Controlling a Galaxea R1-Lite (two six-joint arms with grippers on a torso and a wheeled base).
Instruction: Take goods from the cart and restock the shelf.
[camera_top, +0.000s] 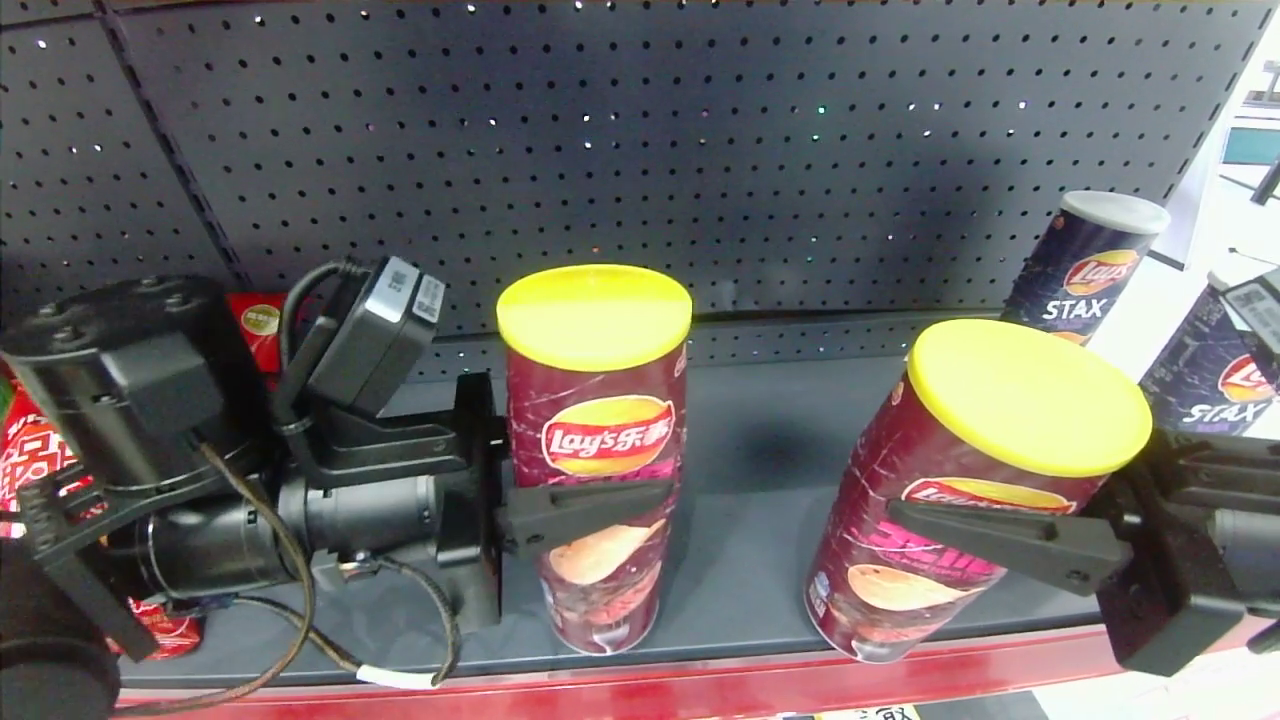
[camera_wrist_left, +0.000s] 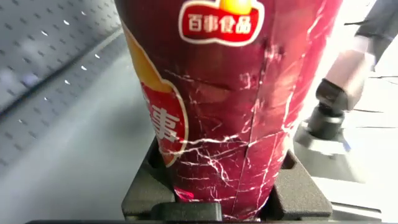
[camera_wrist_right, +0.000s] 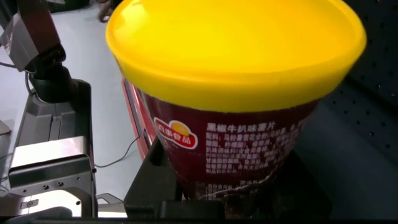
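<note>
Clamped in the left gripper (camera_top: 620, 495), fingers tight on its middle: the upright can (camera_top: 595, 400), maroon with a yellow lid, standing on the grey shelf (camera_top: 760, 470). Clamped likewise in the right gripper (camera_top: 935, 500): the tilted can (camera_top: 1030, 395), same kind, base by the shelf's red front lip (camera_top: 700, 685). Behind, a perforated back panel (camera_top: 700, 150). Farther right, dark blue cans (camera_top: 1095, 260). Far left, red packets (camera_top: 30, 440).

Maroon chip can (camera_wrist_left: 230, 106) clamped between left hand (camera_wrist_left: 225, 183) fingers; grey shelf board (camera_wrist_left: 81, 155), perforated back panel (camera_wrist_left: 43, 43) behind.
</note>
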